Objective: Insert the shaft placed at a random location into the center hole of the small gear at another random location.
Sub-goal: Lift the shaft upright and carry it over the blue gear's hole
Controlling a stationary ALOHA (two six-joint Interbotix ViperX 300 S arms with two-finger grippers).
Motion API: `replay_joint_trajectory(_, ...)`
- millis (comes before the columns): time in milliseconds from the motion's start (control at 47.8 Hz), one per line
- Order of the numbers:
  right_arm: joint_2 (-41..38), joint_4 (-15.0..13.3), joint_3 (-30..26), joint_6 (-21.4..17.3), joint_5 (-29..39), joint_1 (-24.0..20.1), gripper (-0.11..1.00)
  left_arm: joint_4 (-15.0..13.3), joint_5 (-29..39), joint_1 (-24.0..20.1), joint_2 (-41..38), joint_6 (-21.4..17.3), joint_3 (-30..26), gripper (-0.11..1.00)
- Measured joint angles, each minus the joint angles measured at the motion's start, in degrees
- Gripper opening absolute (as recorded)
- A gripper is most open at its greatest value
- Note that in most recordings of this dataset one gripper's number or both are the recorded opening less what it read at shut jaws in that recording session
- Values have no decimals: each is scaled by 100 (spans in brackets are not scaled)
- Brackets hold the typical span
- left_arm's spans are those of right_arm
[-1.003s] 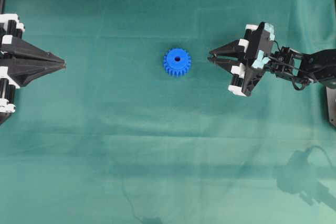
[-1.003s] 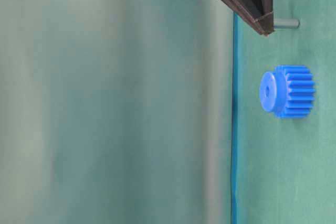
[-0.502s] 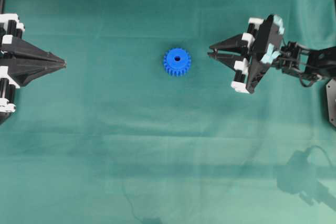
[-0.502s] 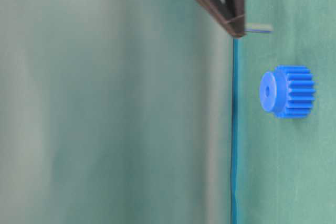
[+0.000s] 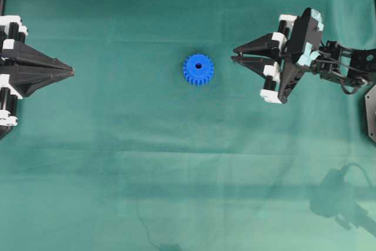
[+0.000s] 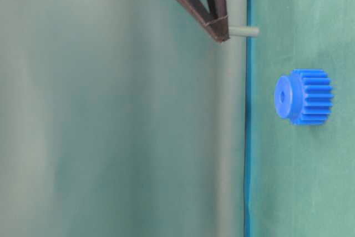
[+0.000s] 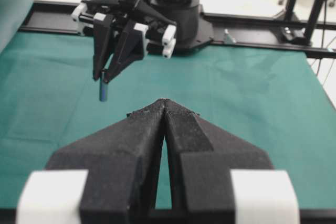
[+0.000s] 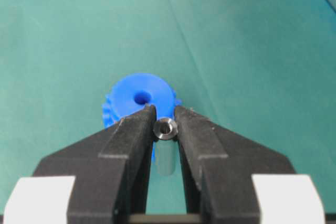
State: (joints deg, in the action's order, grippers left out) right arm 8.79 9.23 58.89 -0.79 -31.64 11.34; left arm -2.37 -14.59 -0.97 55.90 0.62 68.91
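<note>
Right gripper point(image 8: 164, 124), jaws nearly closed, pinches the shaft point(image 8: 165, 129) at its top end; small, stiff, slick metal, likely light, hanging right of the gear point(image 5: 198, 70).

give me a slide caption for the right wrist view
Right gripper holds the shaft upright above the green cloth, just short of the small gear.

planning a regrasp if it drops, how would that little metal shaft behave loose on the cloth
The shaft is a smooth, round metal pin, so it would probably roll and be slippery to pinch. It looks rigid. The right gripper holds it only by its top end, so it may pivot if bumped.
</note>
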Motion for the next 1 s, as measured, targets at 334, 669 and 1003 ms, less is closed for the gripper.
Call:
replay_joint_trajectory(334,-756,-9,-976,44,211,-149,15,0,0,0,-18,9,0,0)
replay_joint_trajectory(669,-1169,-26,-1670,97,580,-167,15,0,0,0,-26,18,9,0)
replay_joint_trajectory(1003,-1354,-26,-1661,97,580,-167,15,-9,26,0,-26,18,18,0)
